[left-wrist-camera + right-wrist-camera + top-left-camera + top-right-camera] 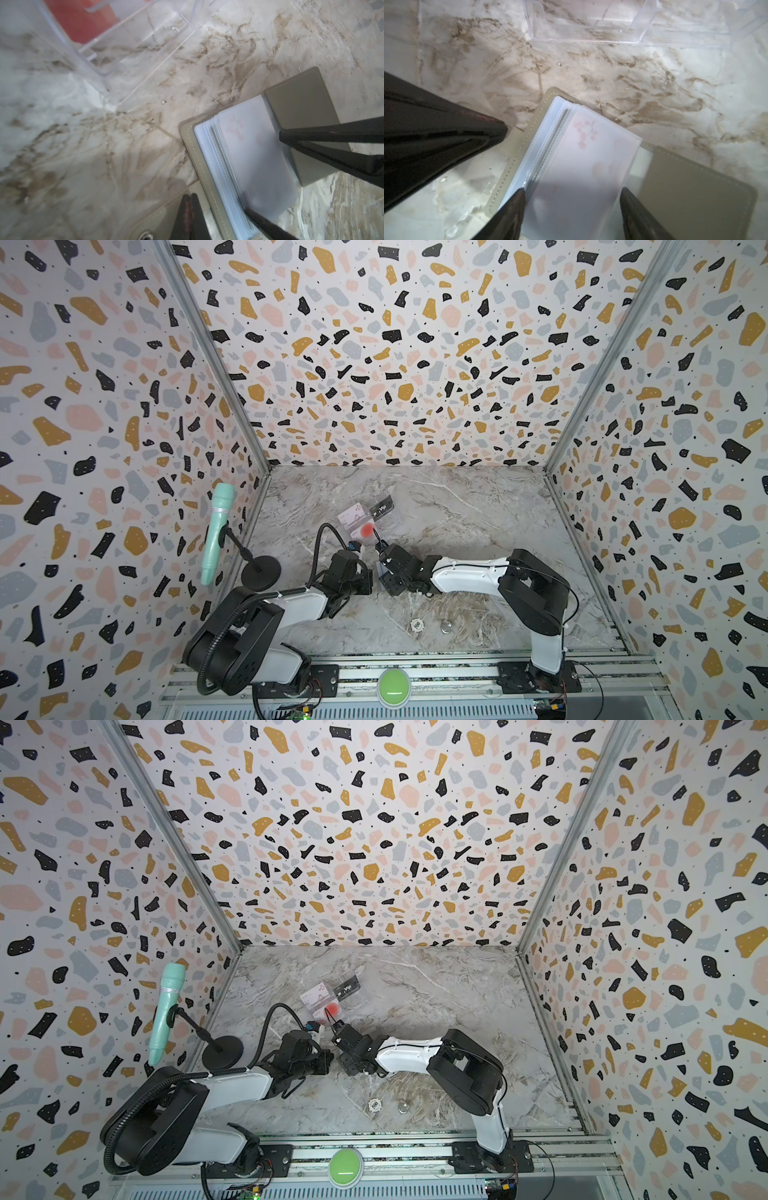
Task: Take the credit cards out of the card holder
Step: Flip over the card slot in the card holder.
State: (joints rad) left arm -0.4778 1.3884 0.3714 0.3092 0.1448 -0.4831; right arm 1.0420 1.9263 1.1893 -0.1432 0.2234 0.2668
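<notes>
Table: 1 marble table [478, 510], walled on 3 sides by speckled panels.
Arms: 2. The left arm [299, 601] and the right arm [465, 572] reach in and meet near the table's middle.
Microphone: 1 mint-green microphone [216, 531] on a black stand at the table's left edge.
Button: 1 green button [393, 682] on the front rail.
Left gripper: 1 left gripper [189, 199], clenched with nothing between its fingers, its tip pressed down on the holder's snap tab.
Right gripper: 1 right gripper [571, 193], jaws spread, 1 finger at each side edge of the top sleeve. I cannot tell whether they pinch it.
Tray: 1 clear tray [583, 39], just beyond the holder and not touching it.
Card holder: 1 card holder [691, 193], lying open on the table under both grippers, with its taupe cover spread. Its clear sleeves are stacked too tightly to count.
Credit cards: 4 credit cards seen. 3 are in the tray: a white-pink card [352, 514], a black VIP card [381, 508] and a red-circle card [367, 529]. 1 pinkish blossom card [591, 145] sits inside the holder's top sleeve.
Chip: 1 white poker chip [417, 625] near the front.
Coin: 1 silvery coin [446, 628] beside the chip.
</notes>
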